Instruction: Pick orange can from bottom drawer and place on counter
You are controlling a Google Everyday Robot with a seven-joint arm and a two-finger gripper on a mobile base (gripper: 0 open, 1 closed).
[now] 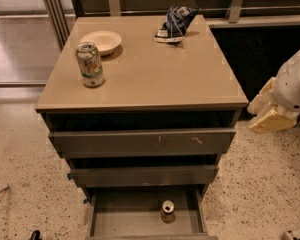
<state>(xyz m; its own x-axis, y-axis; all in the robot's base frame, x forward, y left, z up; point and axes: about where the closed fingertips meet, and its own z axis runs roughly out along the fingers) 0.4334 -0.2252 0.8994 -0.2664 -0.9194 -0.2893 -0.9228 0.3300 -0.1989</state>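
speckled stone floor (20,154) runs round the cabinet, and i place everything else from the orange can (167,210). the can stands upright on the grey floor of the pulled-out bottom drawer (120,218), touching neither side wall as far as i can see.

the hand (270,115) hangs up and to the right of the can, well apart from it and outside the cabinet's side. i cannot tell whether it is released or clenched. the can is plainly not in it.

straight above the can are the two upper drawers (142,141), both slightly out, and above those is the desk (155,79). on the desk, up and left of the can, stand a pale green can (90,64) and a shallow bowl (101,41). a crumpled snack bag (174,23) lies almost directly above the can.

by my reading the pick has not begun and i am at the approach. next the hand has to cross left and drop into the drawer. it should come down from above on the can's near side, because the middle drawer front overhangs just behind it. the bare desk space above the can looks like the easy spot to set it down.

the arm behind the hand is cut by the right edge. the drawer's front lip sits at the bottom edge. the drawer's back is in shadow, and i cannot read the can's label. two small things in the bottom corners, left and right of the can, are cut off and i can't name them.
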